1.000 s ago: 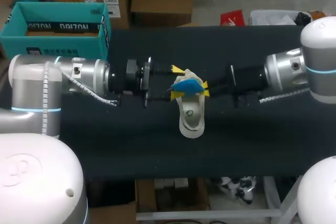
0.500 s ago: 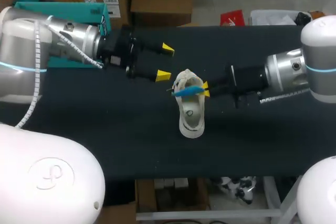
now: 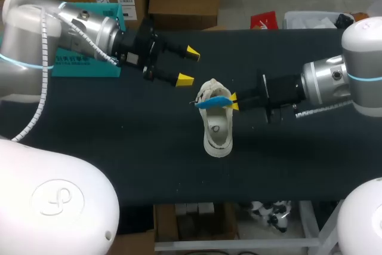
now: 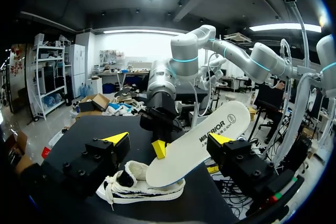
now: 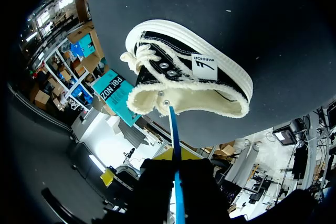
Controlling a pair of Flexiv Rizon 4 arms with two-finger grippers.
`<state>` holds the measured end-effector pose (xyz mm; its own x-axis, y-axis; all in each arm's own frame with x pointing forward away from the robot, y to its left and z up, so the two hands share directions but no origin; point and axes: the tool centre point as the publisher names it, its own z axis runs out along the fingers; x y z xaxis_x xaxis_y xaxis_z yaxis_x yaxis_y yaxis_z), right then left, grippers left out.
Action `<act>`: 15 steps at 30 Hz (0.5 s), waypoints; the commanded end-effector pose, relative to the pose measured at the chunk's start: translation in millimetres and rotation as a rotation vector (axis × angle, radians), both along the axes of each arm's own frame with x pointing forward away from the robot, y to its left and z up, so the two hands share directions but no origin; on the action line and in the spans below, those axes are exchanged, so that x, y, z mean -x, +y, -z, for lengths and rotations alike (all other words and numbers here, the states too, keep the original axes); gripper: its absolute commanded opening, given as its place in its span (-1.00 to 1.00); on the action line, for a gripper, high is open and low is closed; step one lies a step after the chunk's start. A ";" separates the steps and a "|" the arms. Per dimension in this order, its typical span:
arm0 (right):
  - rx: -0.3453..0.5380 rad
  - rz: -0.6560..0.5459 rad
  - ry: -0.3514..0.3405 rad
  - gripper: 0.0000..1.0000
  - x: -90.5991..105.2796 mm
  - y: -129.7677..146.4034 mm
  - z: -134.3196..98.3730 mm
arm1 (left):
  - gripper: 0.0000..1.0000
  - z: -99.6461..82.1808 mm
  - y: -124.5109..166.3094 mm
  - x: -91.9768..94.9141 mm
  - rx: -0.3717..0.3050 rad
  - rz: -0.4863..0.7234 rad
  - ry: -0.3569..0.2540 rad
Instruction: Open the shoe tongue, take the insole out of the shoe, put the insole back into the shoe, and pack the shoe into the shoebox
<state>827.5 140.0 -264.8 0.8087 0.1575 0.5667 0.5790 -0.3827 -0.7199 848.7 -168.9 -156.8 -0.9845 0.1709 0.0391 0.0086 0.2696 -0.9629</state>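
- The right gripper [image 3: 233,101] comes in from the right of the table and is clamped on the insole [image 3: 212,103], pressing on both of its faces. In the right wrist view the insole shows edge-on as a thin blue line.
- The insole's long axis runs across the gripper's own line. It slants down from its upper end to its lower end at the opening of the shoe [image 3: 217,129]. I cannot tell whether that end is inside the shoe. Its white upper face is turned toward the left arm, and its blue underside shows from above.
- The shoe stands on its sole near the middle of the table [image 3: 119,159], under the insole. Its long axis lies crosswise to the insole, with the laced front toward the far side and the heel toward the near edge.
- The left gripper [image 3: 188,65] hangs spread wide and empty over the table. It is off to the far left of the shoe, and its fingers aim at the shoe.
- The teal shoebox [image 3: 89,68] sits at the far left corner, partly hidden behind the left arm and well apart from the shoe.
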 end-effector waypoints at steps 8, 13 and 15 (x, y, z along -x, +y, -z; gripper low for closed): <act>-0.067 -0.076 0.077 -1.00 3.9 -9.1 -3.5 | 1.00 -5.8 2.5 -11.4 -0.004 0.481 -0.217; -0.076 -0.121 0.131 -1.00 6.5 -8.1 -2.9 | 1.00 -7.9 17.4 -23.7 -0.024 0.587 -0.293; -0.047 -0.107 0.158 -1.00 7.7 -7.5 -2.9 | 1.00 -5.8 21.6 -26.6 -0.039 0.624 -0.307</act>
